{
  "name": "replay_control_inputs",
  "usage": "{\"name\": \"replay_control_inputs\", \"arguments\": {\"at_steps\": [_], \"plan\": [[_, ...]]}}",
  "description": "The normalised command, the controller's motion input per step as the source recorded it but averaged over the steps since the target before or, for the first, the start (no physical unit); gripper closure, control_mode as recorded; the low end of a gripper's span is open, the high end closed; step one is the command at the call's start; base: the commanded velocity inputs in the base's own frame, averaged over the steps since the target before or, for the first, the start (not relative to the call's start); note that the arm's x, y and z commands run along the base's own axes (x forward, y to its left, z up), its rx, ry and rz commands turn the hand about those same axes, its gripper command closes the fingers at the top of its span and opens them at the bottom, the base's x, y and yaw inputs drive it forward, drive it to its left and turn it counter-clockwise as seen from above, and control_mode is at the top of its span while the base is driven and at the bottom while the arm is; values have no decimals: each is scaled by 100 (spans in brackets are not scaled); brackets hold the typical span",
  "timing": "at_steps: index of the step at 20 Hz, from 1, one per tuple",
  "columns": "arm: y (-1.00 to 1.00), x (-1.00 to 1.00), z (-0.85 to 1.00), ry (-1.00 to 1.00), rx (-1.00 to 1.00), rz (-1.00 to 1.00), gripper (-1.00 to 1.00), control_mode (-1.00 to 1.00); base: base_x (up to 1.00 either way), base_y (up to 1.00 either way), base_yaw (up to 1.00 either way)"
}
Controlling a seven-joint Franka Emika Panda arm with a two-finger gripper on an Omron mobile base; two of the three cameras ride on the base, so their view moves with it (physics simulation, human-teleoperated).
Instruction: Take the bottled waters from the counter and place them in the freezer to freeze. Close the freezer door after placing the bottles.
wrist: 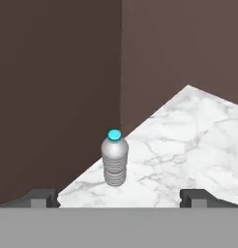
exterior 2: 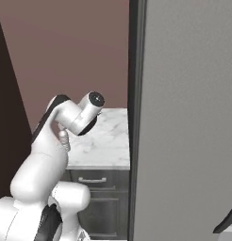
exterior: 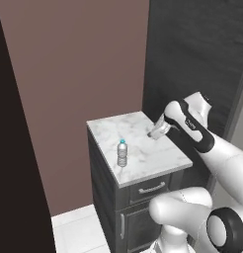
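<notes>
My gripper (wrist: 118, 196) fingers spread wide, empty. Bottle (wrist: 114, 159) upright near counter (wrist: 188, 135) edge, ahead. I advance level, centre on ribbed body, squeeze gently.

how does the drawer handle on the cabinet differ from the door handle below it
The drawer handle lies horizontal across the drawer front, while the door handle stands vertical near the door's left edge. The drawer handle sits just under the marble counter; the door handle sits lower, on the cabinet door. Both are slim silver bars on dark grey fronts.
</notes>
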Motion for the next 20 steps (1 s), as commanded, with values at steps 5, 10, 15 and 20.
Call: {"name": "replay_control_inputs", "arguments": {"at_steps": [5, 10, 15, 20], "plan": [[7, 0, -18, 0, -12, 42, -100, -100, 0, 0, 0], [36, -7, -19, -7, -15, 35, -100, -100, 0, 0, 0], [26, -13, -18, -21, -2, 16, -100, -100, 0, 0, 0], [2, -6, -23, -26, 4, 7, -100, -100, 0, 0, 0]]}}
